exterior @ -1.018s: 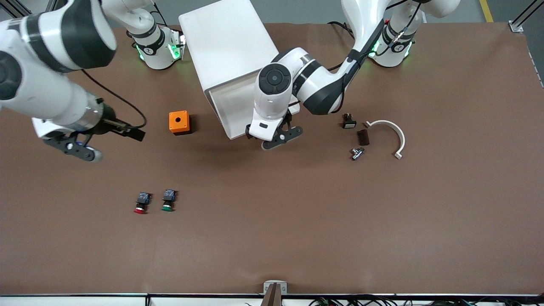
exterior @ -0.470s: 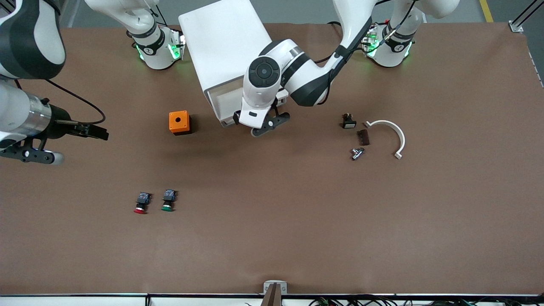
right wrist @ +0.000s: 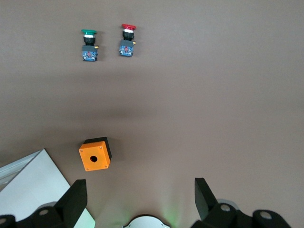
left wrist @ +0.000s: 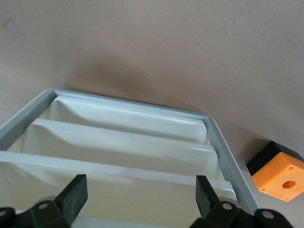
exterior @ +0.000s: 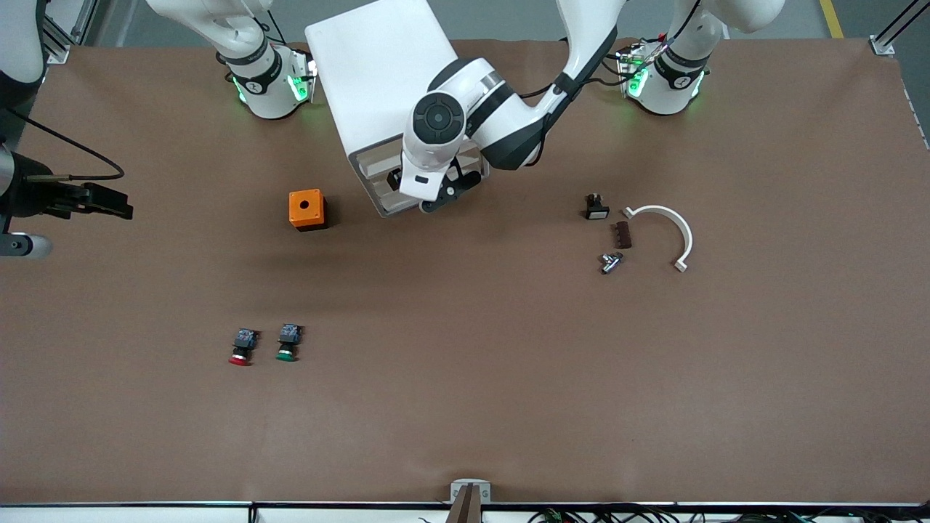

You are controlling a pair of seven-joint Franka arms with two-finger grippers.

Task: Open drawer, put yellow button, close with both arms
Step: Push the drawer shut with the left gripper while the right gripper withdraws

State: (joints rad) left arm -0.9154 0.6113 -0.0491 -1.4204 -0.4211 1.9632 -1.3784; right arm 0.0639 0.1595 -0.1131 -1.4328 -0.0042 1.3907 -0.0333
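Note:
The white cabinet point(exterior: 381, 73) stands near the robots' bases in the middle. Its top drawer point(exterior: 374, 165) sits pushed in, about level with the three lower ones. My left gripper point(exterior: 425, 195) is at the cabinet's front. In the left wrist view it point(left wrist: 139, 199) is open and empty, its jaws either side of the drawer's cream front point(left wrist: 137, 190). My right gripper point(exterior: 18, 245) is at the right arm's end of the table, partly out of view. The right wrist view shows it point(right wrist: 137, 202) open and empty, high over the table. The yellow button is hidden.
An orange box point(exterior: 306, 209) sits beside the cabinet toward the right arm's end. A red-capped button point(exterior: 240, 347) and a green-capped button point(exterior: 288, 343) lie nearer the front camera. A white curved piece point(exterior: 684, 226) and small parts point(exterior: 610, 261) lie toward the left arm's end.
My left gripper has moved in toward the cabinet and the pulled-out drawer has slid in with it. My right arm has swung away toward its end of the table.

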